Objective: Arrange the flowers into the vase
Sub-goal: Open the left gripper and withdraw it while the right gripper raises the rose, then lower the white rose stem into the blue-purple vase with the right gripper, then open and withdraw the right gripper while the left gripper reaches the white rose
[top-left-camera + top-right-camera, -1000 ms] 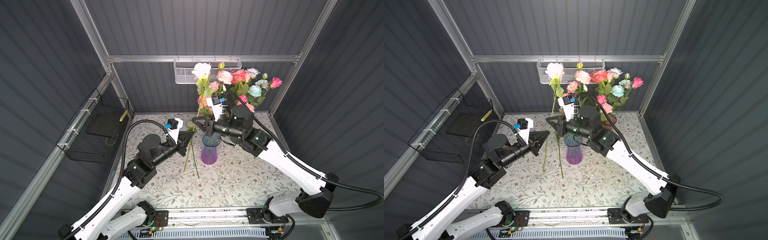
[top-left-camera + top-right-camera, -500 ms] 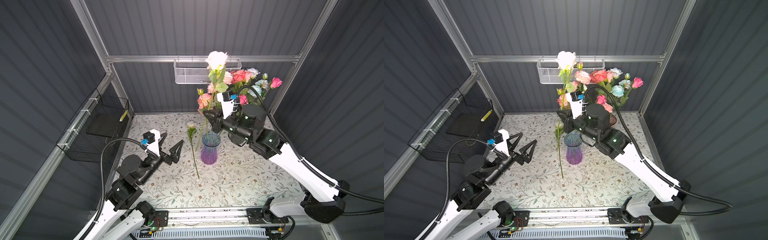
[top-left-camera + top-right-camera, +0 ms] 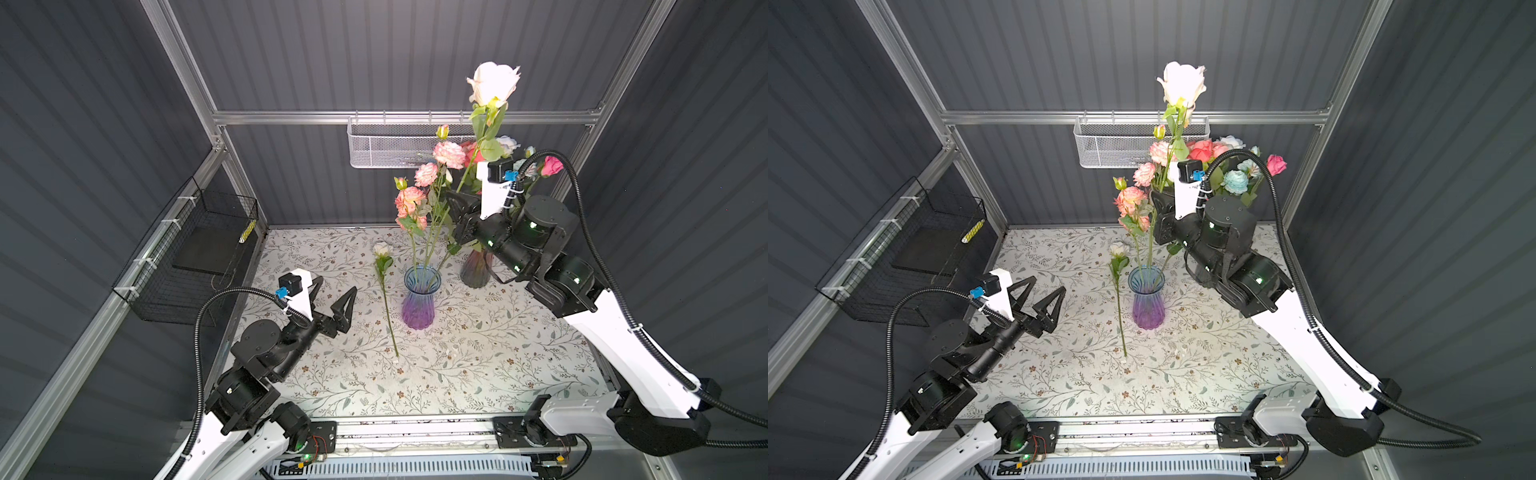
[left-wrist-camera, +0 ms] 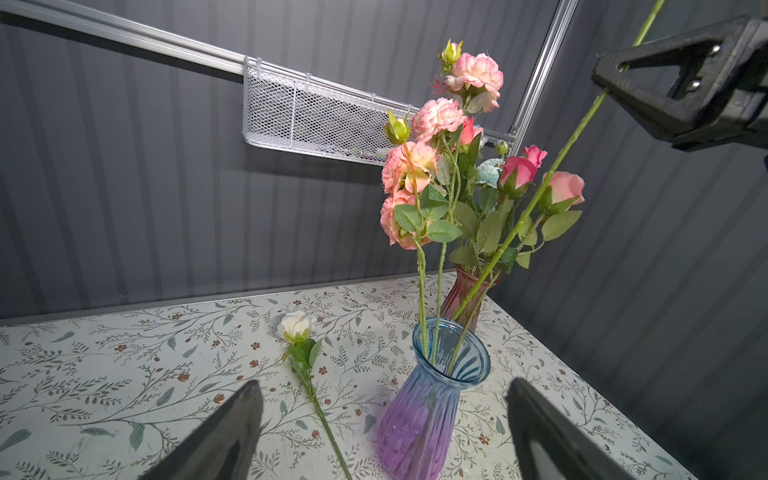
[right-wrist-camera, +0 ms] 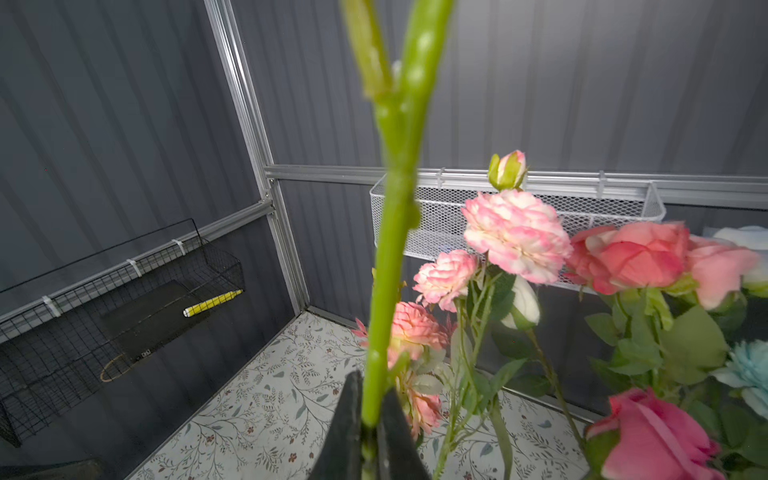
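Your right jaws clamp the tall white rose (image 3: 493, 83), its stem tip inside the blue vase (image 3: 419, 299) beside the pink spray (image 3: 409, 199). Your left jaws stand wide apart, empty. Left to do: the small white flower (image 3: 382, 266) lying on the tabletop (image 3: 478, 365).

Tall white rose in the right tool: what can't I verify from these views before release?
- Stem tip of the tall white rose: left wrist view, it runs to the rim of the blue-to-purple ribbed glass vase; tint hides depth.
- Bloom: right wrist view, cut off by the frame edge; only blurred stem in the right tool shows.
- Dark red glass vase mouth: top view, right arm covers it.
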`<state>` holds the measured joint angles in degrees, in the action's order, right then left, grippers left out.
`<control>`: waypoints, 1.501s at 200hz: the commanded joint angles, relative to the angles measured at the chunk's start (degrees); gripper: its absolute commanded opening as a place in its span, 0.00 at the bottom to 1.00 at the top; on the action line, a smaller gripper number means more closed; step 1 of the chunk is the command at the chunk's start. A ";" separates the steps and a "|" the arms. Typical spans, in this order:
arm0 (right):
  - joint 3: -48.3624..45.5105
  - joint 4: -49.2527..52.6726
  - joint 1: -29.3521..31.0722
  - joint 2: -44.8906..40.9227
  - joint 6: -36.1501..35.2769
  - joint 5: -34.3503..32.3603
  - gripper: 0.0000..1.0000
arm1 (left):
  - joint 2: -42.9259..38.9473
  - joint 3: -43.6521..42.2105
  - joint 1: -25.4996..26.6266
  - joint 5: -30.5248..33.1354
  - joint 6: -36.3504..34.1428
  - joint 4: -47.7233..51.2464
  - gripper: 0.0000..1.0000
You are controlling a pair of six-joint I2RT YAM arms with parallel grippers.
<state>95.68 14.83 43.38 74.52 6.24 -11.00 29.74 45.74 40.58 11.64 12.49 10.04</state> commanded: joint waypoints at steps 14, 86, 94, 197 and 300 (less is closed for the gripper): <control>-6.07 1.44 -0.13 -0.01 2.31 -1.17 0.05 | 0.05 -1.77 0.29 0.49 1.55 -0.25 0.92; -15.85 0.46 -0.09 1.17 5.49 -0.29 0.10 | 0.78 -2.65 0.29 -0.39 2.86 -0.67 0.91; -16.58 0.37 -0.13 1.23 5.61 -0.20 0.12 | 0.68 -2.73 0.29 -0.31 2.98 -0.48 0.91; -20.32 1.83 0.87 -1.62 7.08 -0.23 0.30 | 1.71 -2.49 0.29 -0.46 3.42 -0.44 0.92; -29.05 1.51 3.56 -19.60 10.44 6.90 0.40 | 10.71 -2.17 0.26 10.97 9.33 3.44 0.83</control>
<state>69.97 17.21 46.57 59.29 14.37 -6.90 37.67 43.03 40.58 17.02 18.44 10.61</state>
